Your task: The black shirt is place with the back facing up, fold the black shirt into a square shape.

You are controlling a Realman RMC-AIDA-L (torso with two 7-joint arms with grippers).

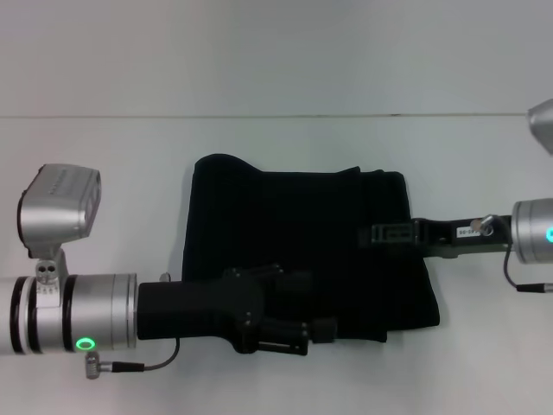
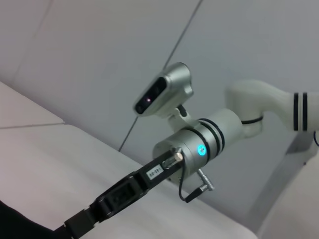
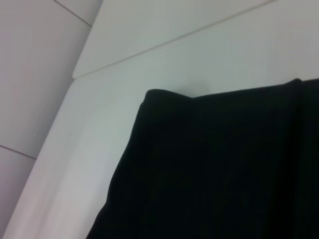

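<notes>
Item: black shirt — folded near-square, mid table. My left pincer over near edge, my right pincer over right side — both raised; left open, empty; grip of right: cannot tell.

Both end effectors over folded black shirt

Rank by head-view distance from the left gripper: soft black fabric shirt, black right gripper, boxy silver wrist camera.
1. Soft black fabric shirt, under the left gripper.
2. Black right gripper, over shirt's right side.
3. Boxy silver wrist camera, far left.
</notes>
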